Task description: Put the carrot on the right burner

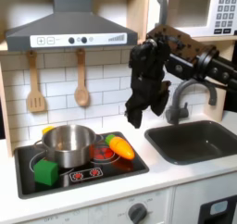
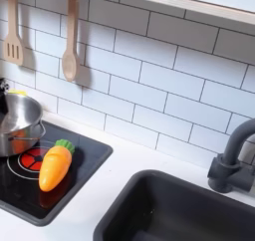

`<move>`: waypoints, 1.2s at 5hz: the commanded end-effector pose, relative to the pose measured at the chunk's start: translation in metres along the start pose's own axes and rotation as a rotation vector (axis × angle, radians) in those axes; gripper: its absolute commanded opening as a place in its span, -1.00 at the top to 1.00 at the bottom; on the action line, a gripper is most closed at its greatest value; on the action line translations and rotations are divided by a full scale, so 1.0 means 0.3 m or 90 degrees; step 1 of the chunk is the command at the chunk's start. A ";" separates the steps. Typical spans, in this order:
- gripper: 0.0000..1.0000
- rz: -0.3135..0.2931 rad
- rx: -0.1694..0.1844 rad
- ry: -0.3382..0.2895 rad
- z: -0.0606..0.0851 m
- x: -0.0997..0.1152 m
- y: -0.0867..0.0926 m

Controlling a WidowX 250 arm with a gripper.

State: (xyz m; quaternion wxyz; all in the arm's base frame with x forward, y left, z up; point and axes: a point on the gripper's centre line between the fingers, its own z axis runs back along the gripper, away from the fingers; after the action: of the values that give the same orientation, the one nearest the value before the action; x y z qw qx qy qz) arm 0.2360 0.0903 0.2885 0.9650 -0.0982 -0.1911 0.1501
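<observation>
**Carrot on the burner, arm hanging above**

The carrot (image 1: 120, 146) lies on the stove (image 1: 139, 161), orange body on the red ring of the burner at the first exterior view's right, green top pointing back toward the wall. In the second exterior view it (image 2: 55, 165) rests slantwise across that ring, its tip near the stove's front edge. Just beside it sits the pot (image 1: 68, 143); a green cube (image 1: 46, 171) stands at the front of the stove, on the pot's other side.

The gripper (image 1: 136, 115) hangs in the air above and in front of the carrot, between stove and sink (image 1: 196, 140), touching nothing. It holds nothing that I can see, and though it is dark and blurred, its jaws are parted wide.

To my eye the carrot already looks placed, so the danger is in disturbing it. It is glossy and round; a nudge from the arm passing low could roll it off the ring, or off the stove's front onto the table. A careless swing toward the pot could knock that into the carrot. On the other side, the faucet (image 1: 190, 91) stands near the arm and could be clipped.
</observation>
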 end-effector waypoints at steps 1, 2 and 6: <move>-1.00 0.000 0.007 -0.021 -0.010 0.033 0.002; -1.00 0.028 0.008 -0.045 -0.017 0.068 0.014; -1.00 0.049 0.008 -0.130 -0.006 0.238 0.000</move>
State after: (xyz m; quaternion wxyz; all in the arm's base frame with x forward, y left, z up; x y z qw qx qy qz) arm 0.2994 0.1160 0.3095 0.9349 -0.0794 -0.2813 0.2015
